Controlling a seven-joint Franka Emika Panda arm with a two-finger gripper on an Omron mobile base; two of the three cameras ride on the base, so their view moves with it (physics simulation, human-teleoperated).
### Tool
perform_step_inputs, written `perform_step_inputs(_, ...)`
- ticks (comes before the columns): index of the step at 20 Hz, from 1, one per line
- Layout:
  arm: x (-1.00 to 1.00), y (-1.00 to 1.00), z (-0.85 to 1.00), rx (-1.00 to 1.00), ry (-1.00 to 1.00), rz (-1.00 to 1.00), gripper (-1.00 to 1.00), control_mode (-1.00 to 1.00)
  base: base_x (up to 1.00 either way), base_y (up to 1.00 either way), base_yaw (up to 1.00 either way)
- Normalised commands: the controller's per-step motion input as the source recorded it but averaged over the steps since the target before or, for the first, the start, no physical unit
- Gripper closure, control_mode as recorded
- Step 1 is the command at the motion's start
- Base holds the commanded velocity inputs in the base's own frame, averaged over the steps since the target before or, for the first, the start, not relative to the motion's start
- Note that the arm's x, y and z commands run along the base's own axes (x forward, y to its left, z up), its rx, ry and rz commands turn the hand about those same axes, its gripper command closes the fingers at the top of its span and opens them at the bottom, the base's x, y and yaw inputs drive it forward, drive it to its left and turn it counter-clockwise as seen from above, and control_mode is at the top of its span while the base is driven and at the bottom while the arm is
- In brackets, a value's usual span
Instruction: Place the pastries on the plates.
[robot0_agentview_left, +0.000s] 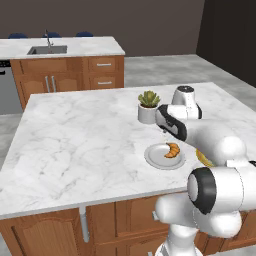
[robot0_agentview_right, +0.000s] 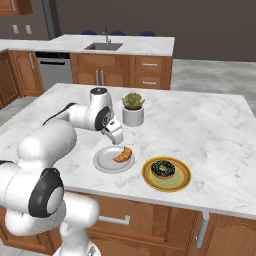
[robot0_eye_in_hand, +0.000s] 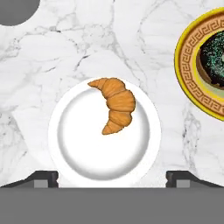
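1. Two pastries, two plates, both look loaded: croissant (robot0_eye_in_hand: 115, 105) lies on the light grey plate (robot0_eye_in_hand: 83, 148), sprinkled chocolate donut (robot0_agentview_right: 163, 169) sits on the yellow-gold plate (robot0_agentview_right: 166, 184).
2. Croissant is off-centre, toward one side of its plate, one tip near the rim but inside it. Donut is roughly centred on the gold plate's darker middle.
3. Plates are just beside each other near the front edge of the marble island counter (robot0_agentview_left: 75, 145), not touching.
4. Gripper (robot0_agentview_right: 115, 139) hangs above the grey plate, pointing down, holding nothing. In the hand view the two dark fingertips (robot0_eye_in_hand: 43, 178) stand wide apart, plate and croissant between them, so the jaws are spread.
5. Judgement: task reads as essentially finished; only retreat is left.
6. Risk: fingers are well above the plate. A sideways swing lower down could clip the rim, slide the plate or roll the croissant off its near-rim side.
7. Risk: potted succulent (robot0_agentview_right: 133, 109) in a white pot stands near, just behind the hand. A backward or wide pull-away could knock it over.
8. Risk: gold plate is close by; an elbow sweep toward it could bump the donut.
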Motion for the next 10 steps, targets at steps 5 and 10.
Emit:
perform_step_inputs(5,-1.0,0.02,0.53,0.0,-0.4,0.14,-1.0,-1.0,0.0,0.0,0.0)
perform_step_inputs(10,-0.84,-0.14,-0.06,0.05,-0.4,-0.06,-1.0,-1.0,0.0,0.0,0.0)
